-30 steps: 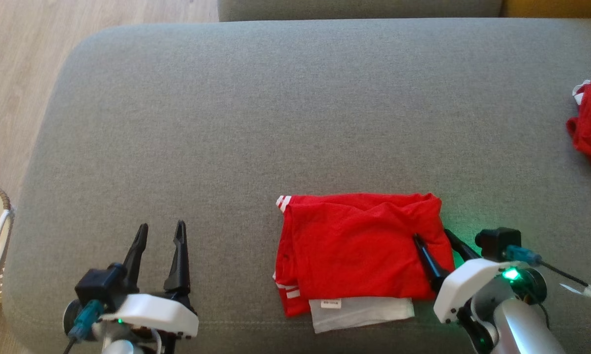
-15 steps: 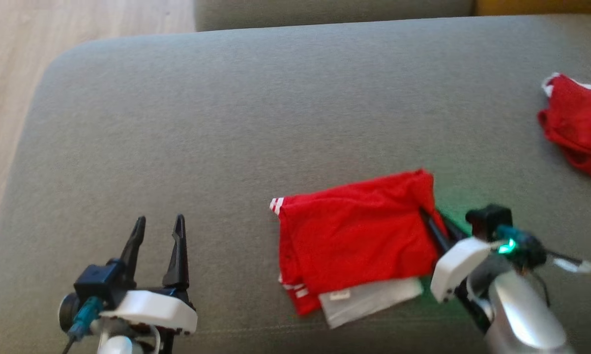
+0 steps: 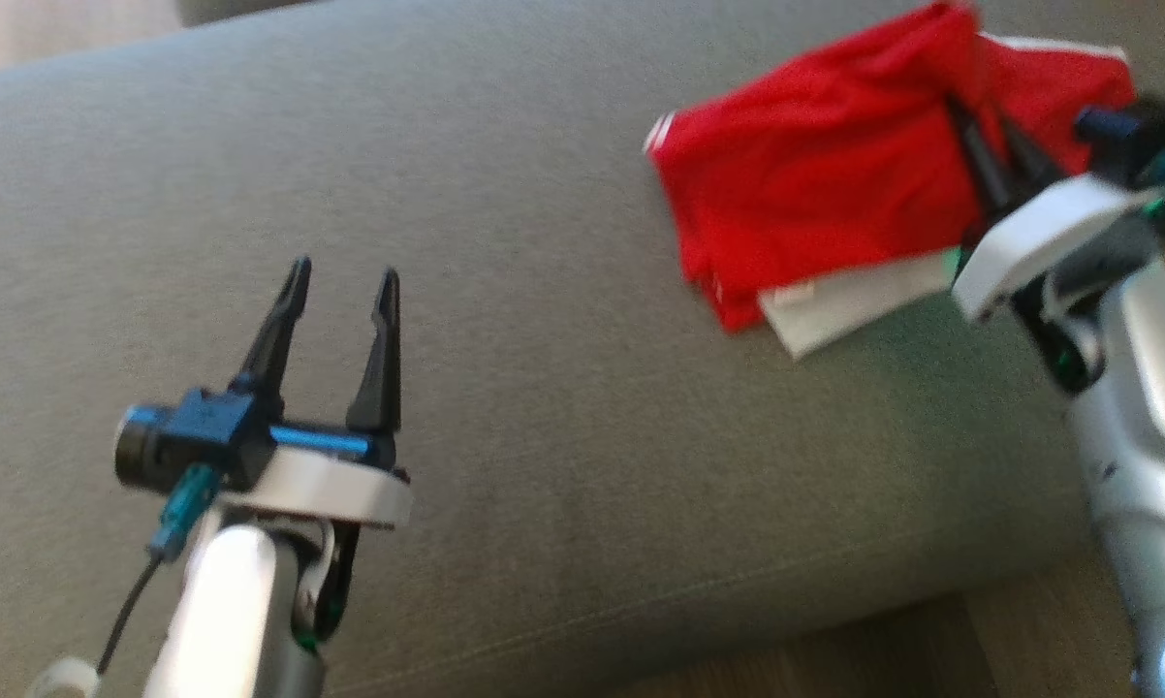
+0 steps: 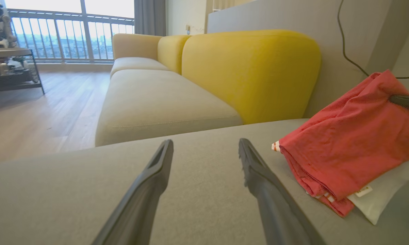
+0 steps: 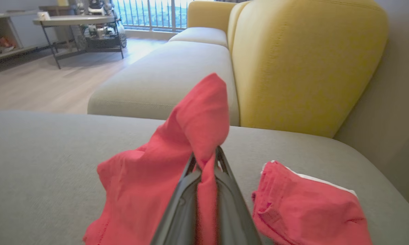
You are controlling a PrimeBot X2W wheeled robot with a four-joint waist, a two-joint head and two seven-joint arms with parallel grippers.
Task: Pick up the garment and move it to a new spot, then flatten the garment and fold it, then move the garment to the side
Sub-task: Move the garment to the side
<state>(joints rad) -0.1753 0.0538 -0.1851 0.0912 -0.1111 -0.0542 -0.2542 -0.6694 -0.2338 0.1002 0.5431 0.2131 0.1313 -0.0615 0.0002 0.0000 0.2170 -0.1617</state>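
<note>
The garment (image 3: 815,194) is a folded red piece with white stripes at one corner and a white layer with a label showing under its near edge. It is held up over the grey cushion (image 3: 544,388) at the upper right of the head view. My right gripper (image 3: 977,111) is shut on the garment's right edge, and in the right wrist view the red cloth (image 5: 157,177) bunches up between and over that gripper's (image 5: 206,154) fingers. My left gripper (image 3: 345,269) stands open and holds nothing at the lower left. The left wrist view puts the garment (image 4: 354,136) to the right of my left gripper (image 4: 205,141).
A second red garment (image 5: 310,211) lies just right of the held one, close to the cushion's corner. A yellow sofa (image 4: 252,68) stands beyond the cushion. The cushion's near edge and wooden floor (image 3: 834,659) show at the bottom of the head view.
The right gripper shut on the garment's right edge and pulled it up and toward the other red garment. The head camera has swung, shifting the whole picture. The left gripper stays open.
</note>
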